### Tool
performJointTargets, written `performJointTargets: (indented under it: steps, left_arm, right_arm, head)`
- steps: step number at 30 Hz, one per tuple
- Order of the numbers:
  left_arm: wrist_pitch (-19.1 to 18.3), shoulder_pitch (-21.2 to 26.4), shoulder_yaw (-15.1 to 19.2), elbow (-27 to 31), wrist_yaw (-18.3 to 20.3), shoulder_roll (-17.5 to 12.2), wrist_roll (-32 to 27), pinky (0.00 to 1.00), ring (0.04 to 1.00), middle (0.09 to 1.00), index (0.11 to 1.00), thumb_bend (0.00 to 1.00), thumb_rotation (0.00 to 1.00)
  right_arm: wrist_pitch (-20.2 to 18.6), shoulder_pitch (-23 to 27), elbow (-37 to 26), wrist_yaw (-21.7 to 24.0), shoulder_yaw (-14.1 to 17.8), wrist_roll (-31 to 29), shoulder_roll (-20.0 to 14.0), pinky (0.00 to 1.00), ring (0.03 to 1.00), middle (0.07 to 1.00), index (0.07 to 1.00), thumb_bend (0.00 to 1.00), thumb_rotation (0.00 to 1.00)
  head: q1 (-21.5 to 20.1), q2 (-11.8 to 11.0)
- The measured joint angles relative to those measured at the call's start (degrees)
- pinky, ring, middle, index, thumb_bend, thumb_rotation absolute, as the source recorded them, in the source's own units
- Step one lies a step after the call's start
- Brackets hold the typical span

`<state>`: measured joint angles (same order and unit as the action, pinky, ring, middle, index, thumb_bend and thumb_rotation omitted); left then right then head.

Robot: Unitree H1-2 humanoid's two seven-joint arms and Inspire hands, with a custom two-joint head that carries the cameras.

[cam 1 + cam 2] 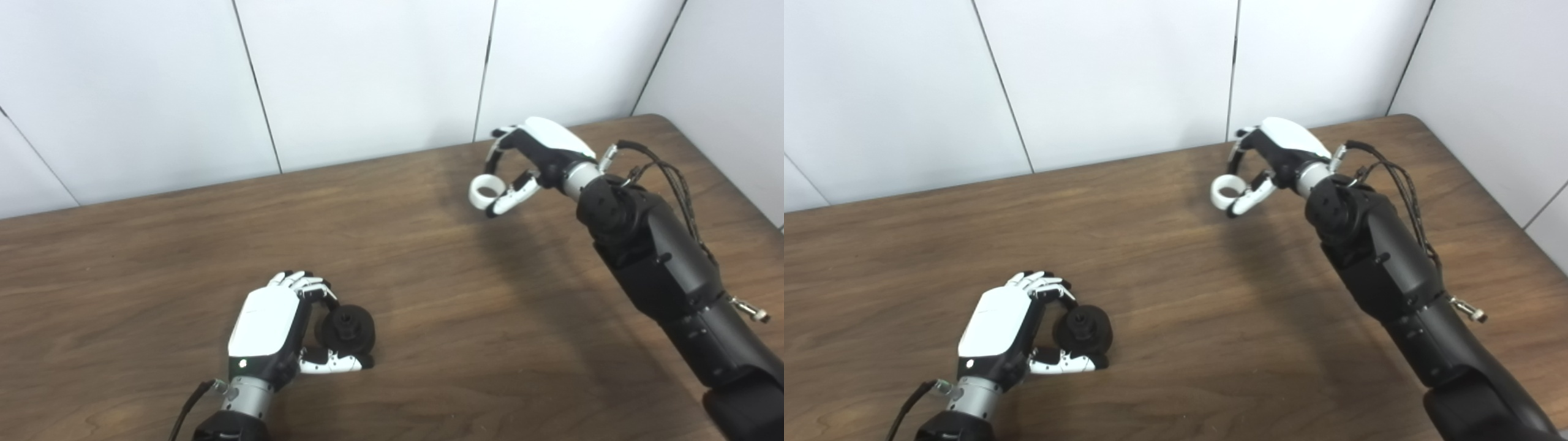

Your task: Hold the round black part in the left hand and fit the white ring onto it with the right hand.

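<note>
Black round part (345,329) gripped in left robot hand (275,331); right robot hand (530,156) pinches white ring (487,190).

Two head cameras side by side, angled down at the same wooden table (429,257) (views slightly offset).

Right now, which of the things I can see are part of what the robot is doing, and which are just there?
Part of the job:
- round black plastic part, gripped in the left hand
- white plastic ring, pinched in the right hand, well apart from the black part

Just there:
- brown wooden table
- white panelled wall
Nothing else is lying about.
</note>
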<state>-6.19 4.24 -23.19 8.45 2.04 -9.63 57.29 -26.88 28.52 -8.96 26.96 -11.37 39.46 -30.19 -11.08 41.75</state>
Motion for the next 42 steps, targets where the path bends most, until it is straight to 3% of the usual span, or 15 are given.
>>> performJointTargets:
  steps: [8,14,22,42]
  left_arm:
    - [-0.24,-0.06,-0.9,0.0,-0.01,1.13,1.56,0.91,0.862,0.766,0.485,0.52,0.06]
    - [-0.69,-0.18,-1.28,-0.01,-0.07,1.97,2.32,0.9,0.861,0.764,0.484,0.52,0.06]
    - [-1.43,-0.43,-1.68,-0.14,-0.73,2.67,3.22,0.9,0.863,0.767,0.484,0.52,0.06]
    - [-2.7,-0.44,-2.45,-0.16,-0.8,3.76,3.88,0.9,0.857,0.762,0.484,0.52,0.06]
  right_arm:
    - [-0.05,-1.72,-12.67,12.22,0.67,3.67,6.4,0.98,0.978,0.896,0.485,0.52,0.13]
    - [-0.04,-2.76,-19.88,18.62,-0.34,5.64,11.0,1.0,0.968,0.9,0.484,0.52,0.13]
    - [0.33,-4.21,-21.48,19.9,-5.53,5.77,12.3,1.0,0.982,0.893,0.484,0.52,0.14]
    - [1.1,-6.67,-20.81,18.42,-10.2,5.43,13.33,1.0,1.0,0.904,0.484,0.52,0.13]
  head:
    - [2.9,0.35]
    - [3.87,0.18]
    - [5.37,0.44]
    - [6.95,1.41]
